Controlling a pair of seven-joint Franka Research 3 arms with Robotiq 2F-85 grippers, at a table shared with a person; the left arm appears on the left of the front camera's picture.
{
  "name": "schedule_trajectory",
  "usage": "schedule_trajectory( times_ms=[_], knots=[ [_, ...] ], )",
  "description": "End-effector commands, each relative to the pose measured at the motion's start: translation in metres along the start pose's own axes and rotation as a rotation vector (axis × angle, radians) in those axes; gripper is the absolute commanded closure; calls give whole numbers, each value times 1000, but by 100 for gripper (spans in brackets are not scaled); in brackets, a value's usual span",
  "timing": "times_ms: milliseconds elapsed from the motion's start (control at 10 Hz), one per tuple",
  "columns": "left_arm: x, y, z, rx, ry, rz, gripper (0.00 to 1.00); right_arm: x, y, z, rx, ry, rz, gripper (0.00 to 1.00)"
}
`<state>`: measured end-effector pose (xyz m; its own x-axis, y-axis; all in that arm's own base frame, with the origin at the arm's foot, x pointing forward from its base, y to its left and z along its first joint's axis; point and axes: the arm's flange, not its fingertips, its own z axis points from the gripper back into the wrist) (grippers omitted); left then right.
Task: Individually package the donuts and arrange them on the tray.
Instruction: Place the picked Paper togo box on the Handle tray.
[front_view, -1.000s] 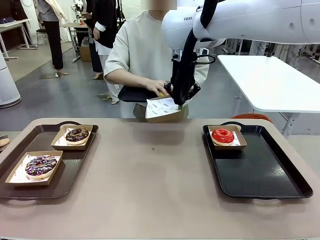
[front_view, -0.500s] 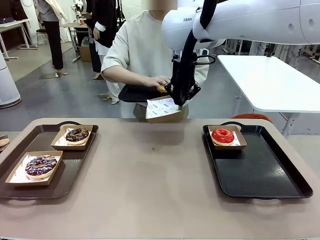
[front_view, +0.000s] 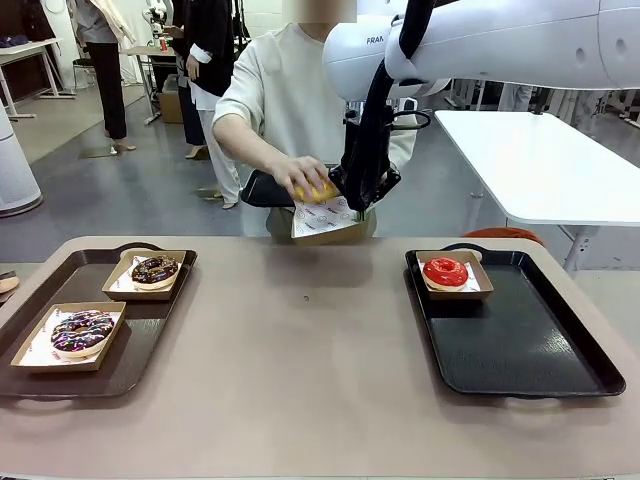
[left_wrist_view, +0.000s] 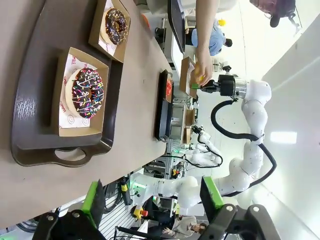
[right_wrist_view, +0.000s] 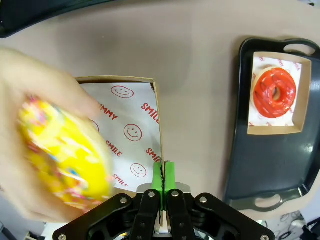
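Blurring in the person's hand (right_wrist_view: 30, 125), the yellow donut (right_wrist_view: 62, 150) is hovering over the paper-lined box (right_wrist_view: 132, 130), whose rim the right gripper (right_wrist_view: 163, 175) is pinching shut while the idle left gripper (left_wrist_view: 152, 200) is gaping; the red donut (front_view: 445, 271) is lying in its own box on the black tray (front_view: 520, 350).

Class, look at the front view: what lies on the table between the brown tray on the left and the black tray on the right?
Nothing: the front view shows bare tabletop between the brown tray and black tray.
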<state>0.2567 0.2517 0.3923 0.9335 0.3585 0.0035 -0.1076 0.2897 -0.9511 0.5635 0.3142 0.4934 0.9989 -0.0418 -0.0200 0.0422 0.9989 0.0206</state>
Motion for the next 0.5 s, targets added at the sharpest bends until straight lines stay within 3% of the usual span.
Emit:
schedule_trajectory(
  times_ms=[0, 400],
  knots=[
    [-2, 0, 1, -19, -7, -2, 0, 0, -1, 1, 3, 0, 0, 100],
    [-2, 0, 1, -19, -7, -2, 0, 0, -1, 1, 3, 0, 0, 100]
  ],
)
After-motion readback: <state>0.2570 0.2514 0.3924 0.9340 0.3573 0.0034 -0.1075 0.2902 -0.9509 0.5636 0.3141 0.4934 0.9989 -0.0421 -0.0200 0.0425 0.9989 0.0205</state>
